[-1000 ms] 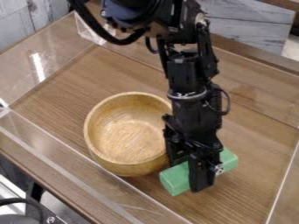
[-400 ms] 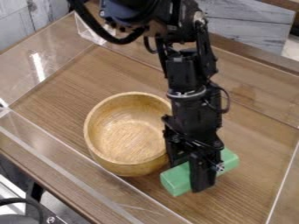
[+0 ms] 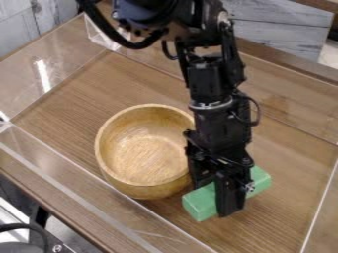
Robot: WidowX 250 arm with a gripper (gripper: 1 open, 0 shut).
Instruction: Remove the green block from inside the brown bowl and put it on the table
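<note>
My gripper (image 3: 226, 205) is clamping the green block (image 3: 203, 203) against the table (image 3: 99, 94), just outside the near right edge of the brown bowl (image 3: 145, 148). My black arm (image 3: 211, 79) is rising behind, leaning toward the back.

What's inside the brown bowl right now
Nothing shows inside the brown bowl; its visible wooden floor is bare. The arm hides a strip near its right rim. The green block lies outside on the table, with the gripper shut on it.
</note>
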